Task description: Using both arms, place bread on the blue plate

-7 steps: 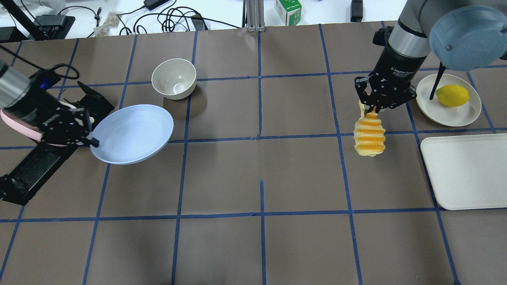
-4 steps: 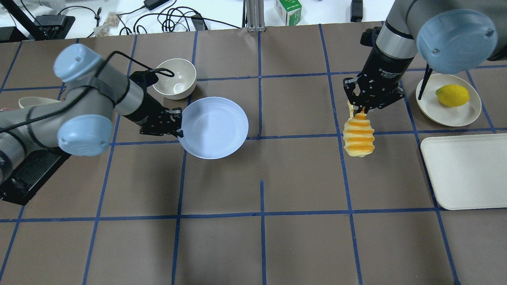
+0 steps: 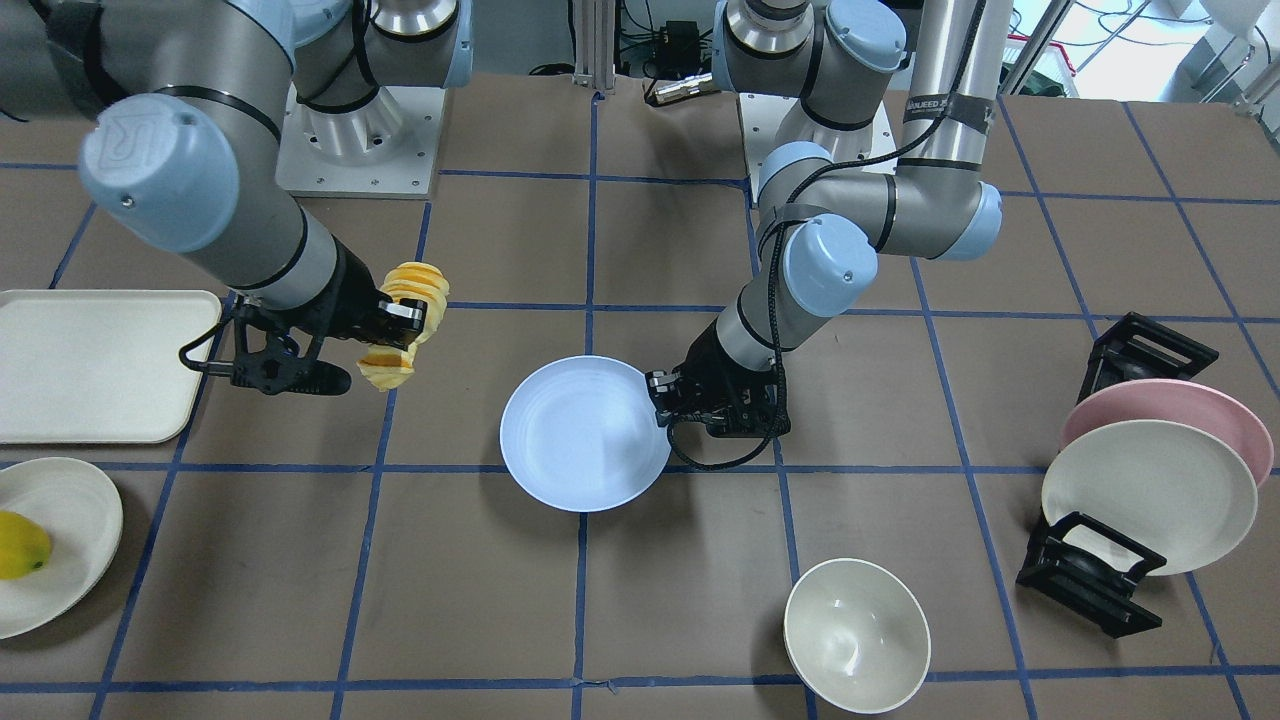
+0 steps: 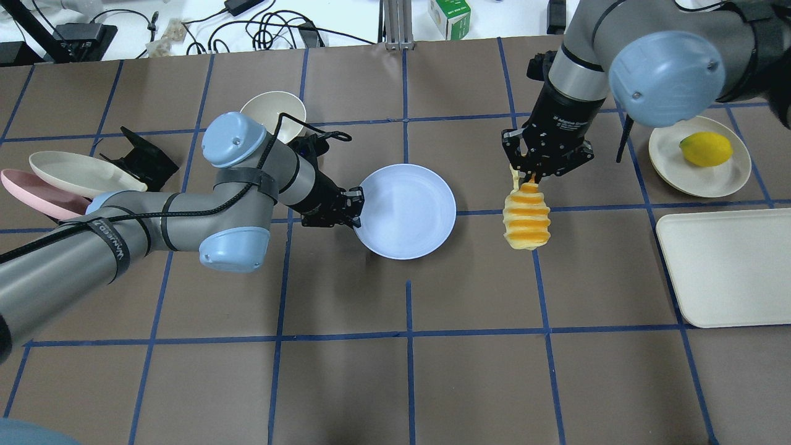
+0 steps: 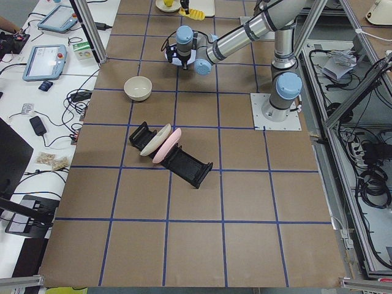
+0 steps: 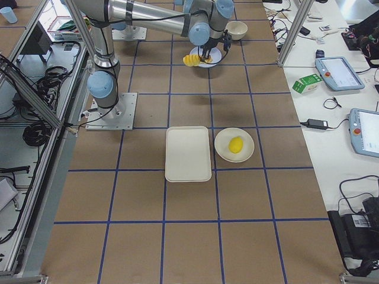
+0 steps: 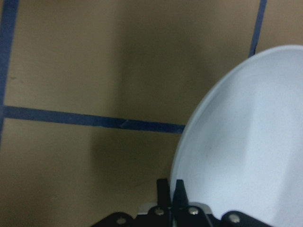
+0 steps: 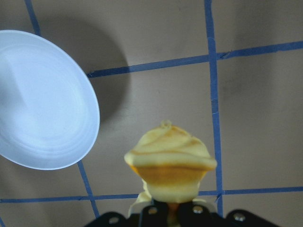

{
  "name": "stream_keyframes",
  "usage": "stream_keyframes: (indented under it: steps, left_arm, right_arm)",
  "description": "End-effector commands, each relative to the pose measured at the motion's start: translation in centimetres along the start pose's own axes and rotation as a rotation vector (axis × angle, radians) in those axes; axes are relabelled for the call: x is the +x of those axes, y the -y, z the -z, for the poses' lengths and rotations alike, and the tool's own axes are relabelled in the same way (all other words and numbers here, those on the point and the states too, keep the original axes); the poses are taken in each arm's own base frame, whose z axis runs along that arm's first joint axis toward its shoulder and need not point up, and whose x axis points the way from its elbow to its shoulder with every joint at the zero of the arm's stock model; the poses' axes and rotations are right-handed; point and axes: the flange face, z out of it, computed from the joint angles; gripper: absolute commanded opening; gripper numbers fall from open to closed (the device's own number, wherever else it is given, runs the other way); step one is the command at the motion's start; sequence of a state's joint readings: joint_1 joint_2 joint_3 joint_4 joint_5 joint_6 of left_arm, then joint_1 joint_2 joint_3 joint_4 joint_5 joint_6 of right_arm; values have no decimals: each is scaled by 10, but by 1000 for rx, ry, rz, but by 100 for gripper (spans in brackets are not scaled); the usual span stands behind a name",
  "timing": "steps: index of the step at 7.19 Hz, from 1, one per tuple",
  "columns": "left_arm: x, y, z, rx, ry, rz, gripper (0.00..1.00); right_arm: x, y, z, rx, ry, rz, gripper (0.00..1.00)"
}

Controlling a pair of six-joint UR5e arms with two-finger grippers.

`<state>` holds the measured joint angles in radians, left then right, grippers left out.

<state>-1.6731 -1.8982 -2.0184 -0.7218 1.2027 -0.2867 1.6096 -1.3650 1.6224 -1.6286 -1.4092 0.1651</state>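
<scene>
My left gripper (image 4: 357,207) is shut on the rim of the pale blue plate (image 4: 408,211) and holds it above the table's middle. It also shows in the front view, gripper (image 3: 662,398) and plate (image 3: 585,434), and in the left wrist view (image 7: 246,142). My right gripper (image 4: 530,175) is shut on one end of the bread (image 4: 526,220), a yellow loaf with orange ridges that hangs down from it, just right of the plate. The bread also shows in the front view (image 3: 405,322) and the right wrist view (image 8: 169,165), with the plate (image 8: 42,101) to its left.
A cream bowl (image 4: 272,110) stands behind my left arm. A black rack (image 3: 1100,580) holds a pink plate (image 3: 1180,400) and a cream plate (image 3: 1150,495). A lemon (image 4: 706,149) lies on a small cream plate (image 4: 729,179); a cream tray (image 4: 729,272) lies near it.
My left arm carried the blue plate from the rack side rightwards to the table's middle. My right arm moved left with the hanging bread, closing the gap to the plate.
</scene>
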Motion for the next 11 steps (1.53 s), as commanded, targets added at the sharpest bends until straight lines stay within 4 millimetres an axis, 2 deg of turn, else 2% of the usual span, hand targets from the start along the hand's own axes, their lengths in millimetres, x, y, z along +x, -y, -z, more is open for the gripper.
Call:
stream_keyframes:
  steps: [1, 2, 3, 4, 5, 6, 7, 8, 9, 10, 11]
  left_arm:
    - [-6, -7, -17, -16, 53, -4, 92]
    - [1, 2, 3, 30, 42, -22, 100]
    - [6, 23, 36, 105, 63, -28, 100]
    - [11, 39, 76, 112, 79, -33, 100]
    - [20, 45, 123, 58, 106, -32, 100]
    - [23, 54, 172, 50, 177, -92, 100]
    - [20, 54, 217, 31, 198, -128, 100]
    - [20, 42, 250, 34, 262, -166, 100]
    - [17, 24, 276, 33, 341, -283, 100]
    - [15, 5, 299, 27, 350, -277, 100]
    - [4, -3, 323, 61, 348, -248, 100]
  right_arm:
    - [-50, -1, -32, 14, -13, -21, 0]
    - [-72, 3, -44, 63, -6, -3, 0]
    - [-89, 13, -61, 86, 0, 25, 0]
    - [-107, 15, -85, 78, -7, 48, 0]
    - [-122, 20, -99, 107, 2, 80, 0]
    - [-128, 31, -118, 106, 14, 82, 0]
    - [-142, 34, -131, 111, 34, 76, 0]
    - [-155, 32, -141, 113, 31, 98, 0]
    - [-154, 33, -150, 99, 25, 94, 0]
    - [-153, 33, -158, 82, 16, 90, 0]
    - [-158, 28, -162, 70, 8, 96, 13]
